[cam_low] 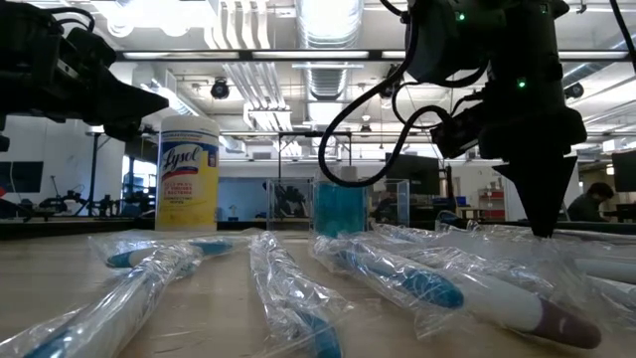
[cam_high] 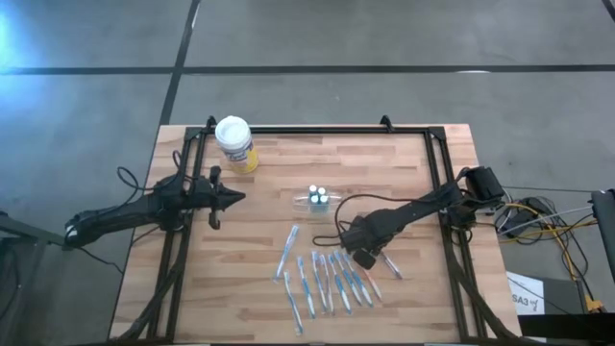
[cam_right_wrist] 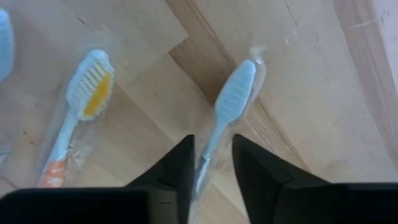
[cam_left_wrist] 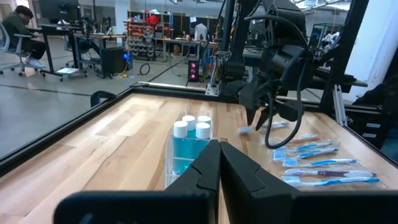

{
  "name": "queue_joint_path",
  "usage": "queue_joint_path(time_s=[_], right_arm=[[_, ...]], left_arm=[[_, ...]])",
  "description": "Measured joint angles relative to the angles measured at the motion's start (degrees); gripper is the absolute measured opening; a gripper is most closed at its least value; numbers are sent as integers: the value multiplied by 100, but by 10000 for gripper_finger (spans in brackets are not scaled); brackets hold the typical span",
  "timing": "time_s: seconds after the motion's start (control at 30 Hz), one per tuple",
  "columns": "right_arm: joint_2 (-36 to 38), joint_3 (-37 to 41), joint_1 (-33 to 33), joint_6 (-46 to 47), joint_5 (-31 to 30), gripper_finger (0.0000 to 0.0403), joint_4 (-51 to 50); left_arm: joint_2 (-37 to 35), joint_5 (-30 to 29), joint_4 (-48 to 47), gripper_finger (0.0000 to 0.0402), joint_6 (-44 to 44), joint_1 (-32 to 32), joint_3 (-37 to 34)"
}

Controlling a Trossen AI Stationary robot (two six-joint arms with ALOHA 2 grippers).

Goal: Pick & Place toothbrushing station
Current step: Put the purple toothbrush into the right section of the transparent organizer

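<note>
Right gripper (cam_right_wrist: 211,171) is down on the table at the near right end of the toothbrush row, fingers closing around a wrapped pale-blue toothbrush (cam_right_wrist: 227,112) but with a gap showing, so not clamped yet. To do this well, I'd say pinch the handle squarely, not just the loose wrapper. Beside it lies an orange-bristled brush (cam_right_wrist: 84,99). Farther back, mid-table, stands the clear holder (cam_high: 315,198). Left gripper (cam_left_wrist: 217,171) waits pinched shut, left of it.
</note>
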State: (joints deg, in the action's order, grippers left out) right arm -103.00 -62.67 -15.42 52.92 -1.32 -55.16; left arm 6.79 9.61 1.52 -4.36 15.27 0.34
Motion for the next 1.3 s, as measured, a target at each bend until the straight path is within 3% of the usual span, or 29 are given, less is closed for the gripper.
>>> queue_joint_path(time_s=[0.2, 0.43, 0.77, 0.97, 1.13, 1.3], right_arm=[[0, 0, 4, -188, 0, 18, 40], [79, -106, 4, -565, -109, 10, 43], [1178, -770, -27, -1286, -1767, 8, 240], [2243, -569, -166, -2929, -3081, 8, 1787], [3136, 208, -53, -4305, -3163, 8, 3422], [3828, 939, 302, -4368, -3369, 8, 3543]], left_arm=[[0, 0, 0, 16, 0, 2, 0], [0, 0, 0, 17, 2, 1, 0], [0, -2, 0, 9, 4, 0, 0], [19, -2, -1, 16, 42, 0, 0], [63, -4, 0, 17, 66, 0, 0], [76, -4, 4, 11, 89, 0, 0]])
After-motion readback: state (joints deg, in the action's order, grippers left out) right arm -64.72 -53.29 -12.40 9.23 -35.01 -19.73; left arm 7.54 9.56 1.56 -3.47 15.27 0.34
